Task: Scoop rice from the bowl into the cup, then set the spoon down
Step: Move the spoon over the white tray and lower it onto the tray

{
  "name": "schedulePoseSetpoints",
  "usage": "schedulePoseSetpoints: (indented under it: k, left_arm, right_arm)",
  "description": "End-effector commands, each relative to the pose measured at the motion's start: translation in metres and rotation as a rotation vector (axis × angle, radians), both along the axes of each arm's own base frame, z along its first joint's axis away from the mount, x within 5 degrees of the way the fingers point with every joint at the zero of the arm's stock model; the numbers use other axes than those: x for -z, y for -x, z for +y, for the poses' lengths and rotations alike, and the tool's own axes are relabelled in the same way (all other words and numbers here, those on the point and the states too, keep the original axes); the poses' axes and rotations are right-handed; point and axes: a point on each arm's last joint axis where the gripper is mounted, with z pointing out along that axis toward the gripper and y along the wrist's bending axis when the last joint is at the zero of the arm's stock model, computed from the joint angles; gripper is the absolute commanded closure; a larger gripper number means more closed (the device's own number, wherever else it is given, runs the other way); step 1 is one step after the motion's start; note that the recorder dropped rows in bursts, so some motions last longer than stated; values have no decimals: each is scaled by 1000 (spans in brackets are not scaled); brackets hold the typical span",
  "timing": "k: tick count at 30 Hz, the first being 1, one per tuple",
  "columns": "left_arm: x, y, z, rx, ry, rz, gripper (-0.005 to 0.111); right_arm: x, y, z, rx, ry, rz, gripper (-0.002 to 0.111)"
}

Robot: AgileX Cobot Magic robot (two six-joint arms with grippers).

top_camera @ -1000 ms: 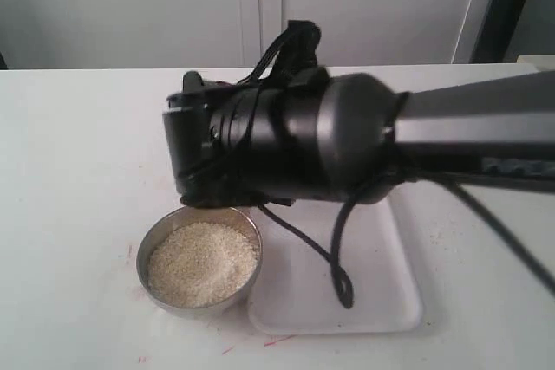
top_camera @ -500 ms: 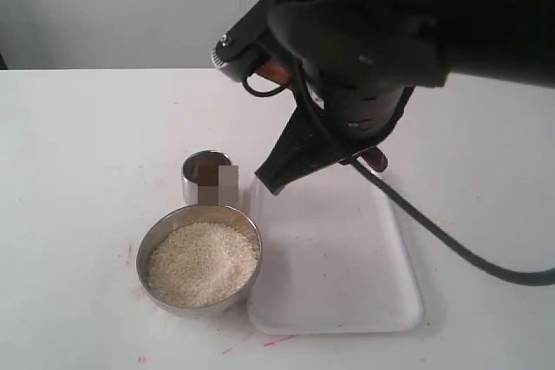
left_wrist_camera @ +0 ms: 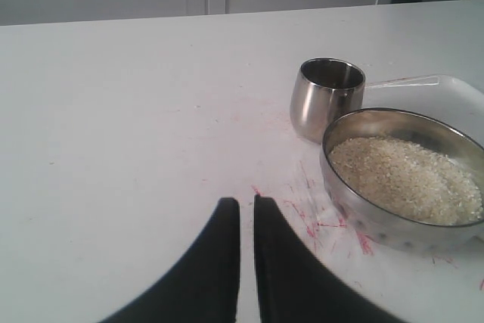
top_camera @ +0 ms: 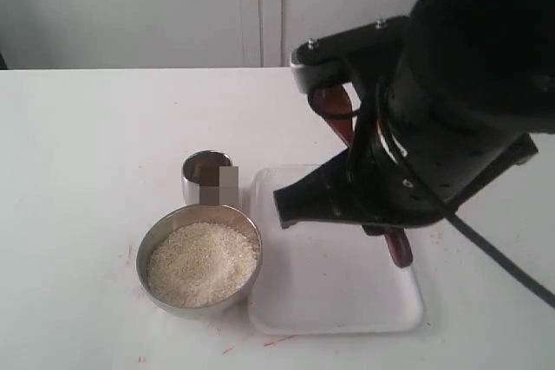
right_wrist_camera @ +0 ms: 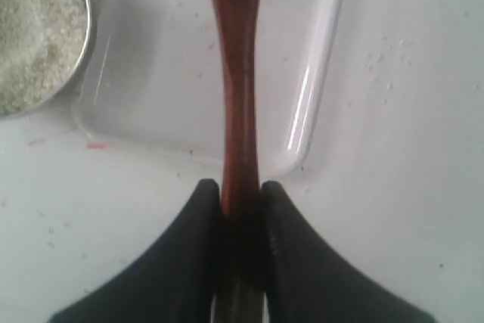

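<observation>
On the white worktop (top_camera: 78, 127), beneath the bulky black right arm (top_camera: 468, 84), a white tray (top_camera: 347, 301). Just beside its left edge, the wide steel bowl (top_camera: 143, 257), heaped with rice (top_camera: 201, 262). Right behind the bowl, upright, the small steel cup (top_camera: 198, 181); contents impossible to tell. Above the tray, the reddish wooden spoon (right_wrist_camera: 238, 73), handle clamped between the right gripper (right_wrist_camera: 240, 194) fingers. Left gripper (left_wrist_camera: 246, 213) fingers all but together, empty, low over the worktop near the bowl.
</observation>
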Motion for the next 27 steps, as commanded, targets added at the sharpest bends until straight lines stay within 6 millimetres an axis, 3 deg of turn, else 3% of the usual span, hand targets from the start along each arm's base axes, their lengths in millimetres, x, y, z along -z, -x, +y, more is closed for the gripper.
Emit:
schedulePoseSetpoints:
  k: [1,10,22,27]
  left_arm:
    - [-2,0,0,1,17,-5,92]
    - [-2,0,0,1,17,-5,92]
    - [-2,0,0,1,17,-5,92]
    - [-2,0,0,1,17,-5,92]
  right_arm:
    - [19,8,-5,38,2,85,108]
    - [42,1,0,38,-54,46,108]
    - [107,-62,-11,151,-53,160,108]
    - [118,-79,-5,112,-70,157,108]
